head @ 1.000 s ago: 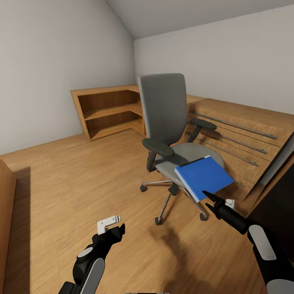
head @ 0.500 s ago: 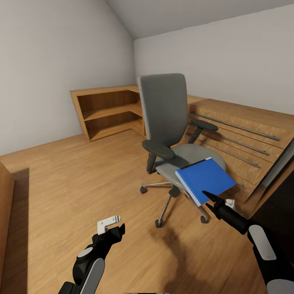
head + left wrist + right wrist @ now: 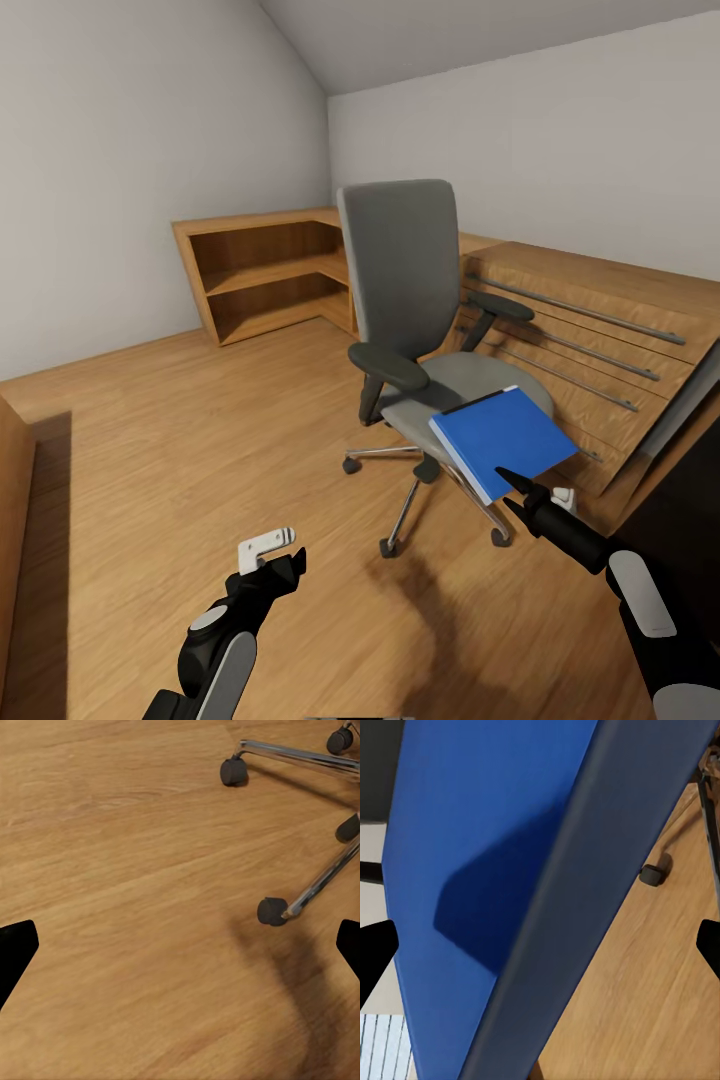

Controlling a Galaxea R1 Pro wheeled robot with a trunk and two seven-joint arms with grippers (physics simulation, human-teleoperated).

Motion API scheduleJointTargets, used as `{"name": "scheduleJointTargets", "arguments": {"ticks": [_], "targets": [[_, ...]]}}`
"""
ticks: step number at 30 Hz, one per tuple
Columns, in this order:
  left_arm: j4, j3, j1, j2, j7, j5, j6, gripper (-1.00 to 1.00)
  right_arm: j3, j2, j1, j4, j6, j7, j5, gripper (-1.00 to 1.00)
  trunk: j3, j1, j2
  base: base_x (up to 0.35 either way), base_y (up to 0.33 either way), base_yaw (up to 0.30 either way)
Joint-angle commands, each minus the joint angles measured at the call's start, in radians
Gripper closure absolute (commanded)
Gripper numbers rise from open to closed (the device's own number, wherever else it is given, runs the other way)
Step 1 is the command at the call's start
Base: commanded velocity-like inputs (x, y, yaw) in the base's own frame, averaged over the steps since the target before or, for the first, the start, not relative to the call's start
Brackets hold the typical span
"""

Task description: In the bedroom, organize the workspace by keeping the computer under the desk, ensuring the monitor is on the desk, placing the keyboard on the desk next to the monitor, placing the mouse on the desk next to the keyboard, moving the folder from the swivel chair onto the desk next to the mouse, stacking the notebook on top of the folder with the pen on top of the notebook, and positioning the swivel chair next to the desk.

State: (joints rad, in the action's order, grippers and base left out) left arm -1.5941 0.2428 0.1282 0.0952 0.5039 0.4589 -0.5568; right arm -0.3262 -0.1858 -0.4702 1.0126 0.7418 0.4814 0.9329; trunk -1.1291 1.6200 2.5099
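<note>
Blue folder (image 3: 503,437) tilted over swivel chair (image 3: 420,330) seat at centre right, right gripper (image 3: 512,491) jaws apart at its near edge, contact unclear, left gripper (image 3: 283,560) spread wide at lower left, dark desk (image 3: 680,510) cut off at right edge.

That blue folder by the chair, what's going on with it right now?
The robot's right gripper sits at the near edge of the blue folder, which lies tilted over the front of the swivel chair seat. Its fingertips stand wide apart either side of the folder's edge, so it is not clamped yet. The left gripper hangs open and empty over the wood floor. The folder is not yet on the desk.
</note>
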Motion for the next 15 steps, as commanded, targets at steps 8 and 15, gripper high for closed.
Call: {"name": "scheduleJointTargets", "arguments": {"ticks": [8, 15], "targets": [[0.002, 0.001, 0.001, 0.000, 0.010, 0.011, -0.002, -1.00, -0.006, 0.000, -0.001, 0.000, 0.007, 0.008, 0.007, -1.00, -0.001, 0.000, 0.000, 0.000, 0.000, 0.000], [0.005, 0.001, 0.001, 0.000, 0.010, 0.011, -0.002, -1.00, -0.007, -0.001, 0.000, 0.000, 0.008, 0.013, 0.009, -1.00, -0.001, 0.000, 0.000, 0.000, 0.000, 0.000]]}}
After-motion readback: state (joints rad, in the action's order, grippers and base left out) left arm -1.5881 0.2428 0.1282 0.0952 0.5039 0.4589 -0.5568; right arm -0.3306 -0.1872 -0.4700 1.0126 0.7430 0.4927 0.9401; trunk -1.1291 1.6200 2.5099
